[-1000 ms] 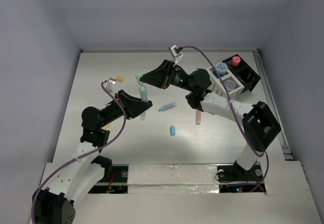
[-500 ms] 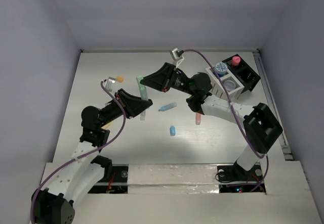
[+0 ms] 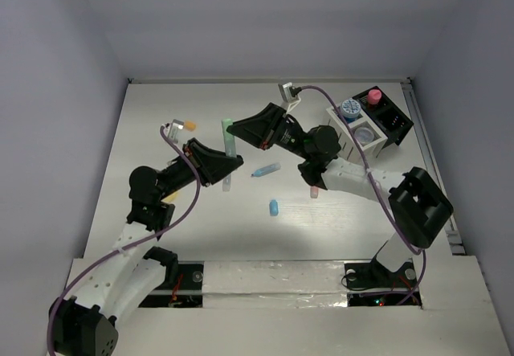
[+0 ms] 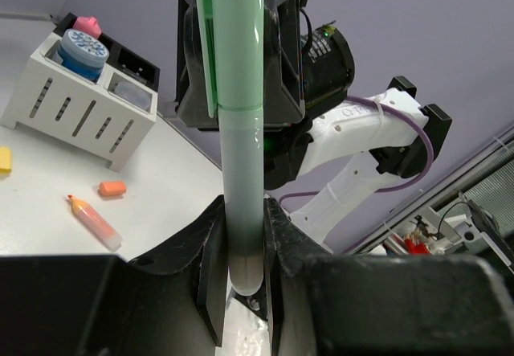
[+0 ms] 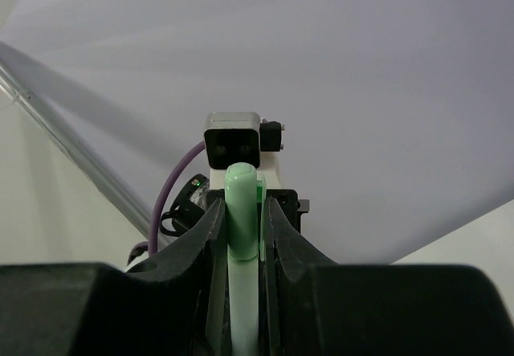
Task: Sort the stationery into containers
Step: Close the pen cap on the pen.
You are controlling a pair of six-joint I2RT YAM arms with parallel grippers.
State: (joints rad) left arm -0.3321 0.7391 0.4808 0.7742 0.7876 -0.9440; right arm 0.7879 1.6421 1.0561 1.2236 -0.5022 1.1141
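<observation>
A mint green pen (image 3: 229, 145) is held off the table between both arms, left of the middle. My left gripper (image 3: 227, 169) is shut on its pale lower barrel (image 4: 241, 211), jaws pressed against both sides. My right gripper (image 3: 232, 133) is shut on the capped upper end (image 5: 242, 203). The containers (image 3: 341, 133), a white slatted half joined to a black half (image 3: 395, 120), stand at the back right, holding a blue jar (image 3: 348, 108), a pink piece (image 3: 374, 96) and a grey jar (image 3: 365, 134). In the left wrist view the organizer (image 4: 76, 111) stands far left.
On the table lie a blue pen (image 3: 266, 169), a blue capsule (image 3: 274, 206), an orange piece (image 3: 190, 124) and a pinkish marker (image 3: 314, 189) under the right arm. The left wrist view shows an orange marker (image 4: 95, 219), an orange capsule (image 4: 112, 188) and a yellow piece (image 4: 4, 160).
The right gripper has shifted a little to the right with the pen's cap end, so the pen stands straighter. Both grips have stayed shut.
</observation>
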